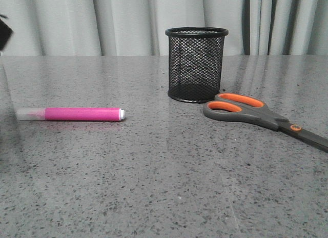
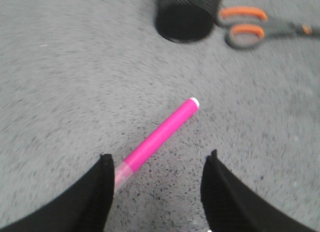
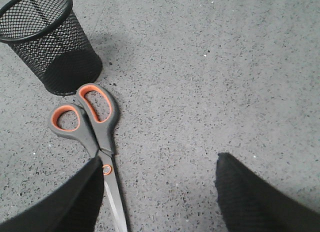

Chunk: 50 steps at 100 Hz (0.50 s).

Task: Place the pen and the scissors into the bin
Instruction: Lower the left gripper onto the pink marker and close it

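The pink pen lies flat on the grey table at the left, its clear cap to the left. The black mesh bin stands upright at centre back. The scissors lie closed to its right, with the handles near the bin's base. My left gripper is open above the table. The pen lies slantwise between its fingers, with the cap beside one fingertip. My right gripper is open. The scissors' pivot lies beside one of its fingers, and the bin stands beyond the handles.
Grey curtains hang behind the table's far edge. A dark part of my left arm shows at the front view's left edge. The speckled stone tabletop stretches toward the front.
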{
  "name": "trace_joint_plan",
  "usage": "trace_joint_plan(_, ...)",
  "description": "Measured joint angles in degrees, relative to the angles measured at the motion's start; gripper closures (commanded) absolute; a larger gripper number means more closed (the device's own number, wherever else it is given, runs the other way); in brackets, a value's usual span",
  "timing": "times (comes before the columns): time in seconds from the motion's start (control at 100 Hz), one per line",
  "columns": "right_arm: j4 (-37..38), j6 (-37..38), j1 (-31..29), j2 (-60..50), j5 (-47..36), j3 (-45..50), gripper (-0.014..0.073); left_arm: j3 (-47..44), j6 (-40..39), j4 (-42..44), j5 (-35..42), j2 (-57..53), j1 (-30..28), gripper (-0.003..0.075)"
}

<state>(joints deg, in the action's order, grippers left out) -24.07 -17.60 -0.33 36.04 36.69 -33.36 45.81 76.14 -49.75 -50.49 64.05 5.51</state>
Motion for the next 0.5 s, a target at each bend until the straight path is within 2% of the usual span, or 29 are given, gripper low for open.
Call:
trace_joint_plan(0.27,0.0,-0.5,0.0,0.0,0.1,0.0,0.0161,7.1,22.1,0.0,-3.5,15.4,6.0,0.0354)
trace_joint_plan(0.5,-0.1,-0.6,0.0,0.0,0.1,0.0,0.0161,11.2,25.4,0.4,-3.5,24.4,8.1,0.0354)
